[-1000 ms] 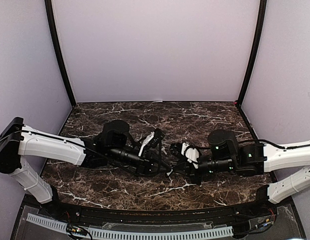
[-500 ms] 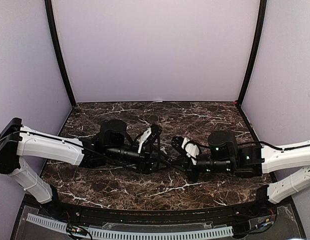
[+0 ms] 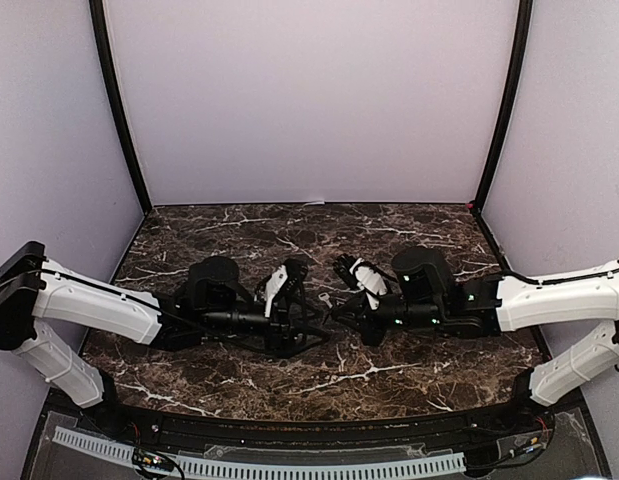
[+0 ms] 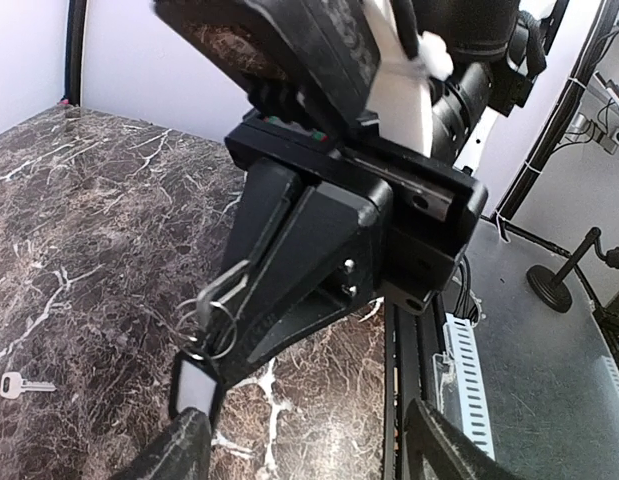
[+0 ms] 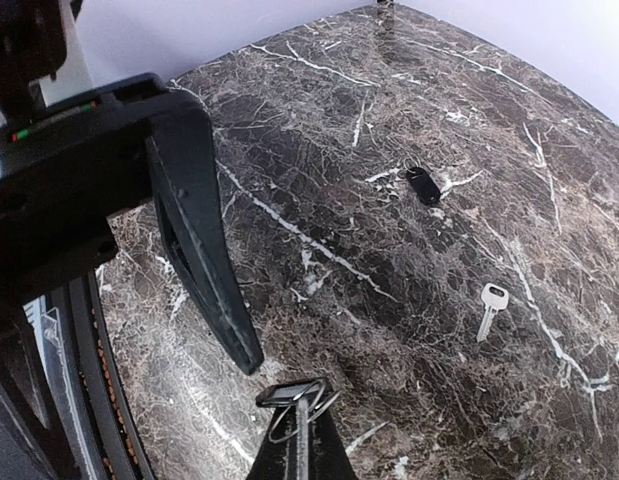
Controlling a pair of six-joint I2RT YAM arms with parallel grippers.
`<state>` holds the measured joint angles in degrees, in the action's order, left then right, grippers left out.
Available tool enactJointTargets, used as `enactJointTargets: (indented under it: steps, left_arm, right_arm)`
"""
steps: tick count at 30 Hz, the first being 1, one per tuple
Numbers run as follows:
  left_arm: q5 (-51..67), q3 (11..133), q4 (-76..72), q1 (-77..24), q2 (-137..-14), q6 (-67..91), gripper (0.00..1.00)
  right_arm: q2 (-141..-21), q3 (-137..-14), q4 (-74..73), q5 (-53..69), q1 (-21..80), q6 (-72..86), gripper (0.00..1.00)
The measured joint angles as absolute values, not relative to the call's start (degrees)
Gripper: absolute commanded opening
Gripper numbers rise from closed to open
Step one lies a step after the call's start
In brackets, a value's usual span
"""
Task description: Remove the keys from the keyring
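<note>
Leftward shift: right gripper (image 3: 335, 311) has reached further in and left gripper (image 3: 311, 326) has drawn back, the two meeting low over the table (image 3: 389, 232).
Right gripper pinches the keyring (image 5: 294, 398), its fob (image 4: 194, 383) dangling just under it. Left gripper gapes wide, one finger (image 4: 179, 452) beside the fob. One key (image 5: 489, 306) lies flat well off from the right gripper, a small black piece (image 5: 422, 185) farther out.

Table top (image 3: 409, 375) is rendered as dark brown marble veined white, loose key (image 5: 487, 312) and keyring (image 4: 211, 318) as silvery, fob (image 4: 194, 385) as black with white face, walls (image 3: 309, 100) as pale lilac.
</note>
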<state>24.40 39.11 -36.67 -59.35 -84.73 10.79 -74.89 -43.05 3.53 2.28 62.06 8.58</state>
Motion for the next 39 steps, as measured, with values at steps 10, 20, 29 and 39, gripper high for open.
enactJointTargets:
  steps: [10, 20, 29, 39]
  left_arm:
    - [22.11, 42.13, -35.05, -59.35, -88.51, 6.72, 0.61]
    - [23.18, 42.39, -32.84, -59.35, -88.49, 3.57, 0.67]
    - [34.00, 42.39, -33.69, -59.35, -88.49, 5.56, 0.65]
    - [34.70, 42.39, -32.53, -59.79, -87.77, 7.66, 0.65]
  right_arm:
    - [-76.93, -48.99, -5.34, 10.79, 59.99, 9.78, 0.00]
    - [-77.49, -53.36, -15.57, 18.74, 59.18, 8.82, 0.00]
    - [-80.60, -55.16, -21.91, 30.61, 58.87, 4.73, 0.00]
    - [-81.82, -55.35, -26.79, 36.23, 58.87, 3.64, 0.00]
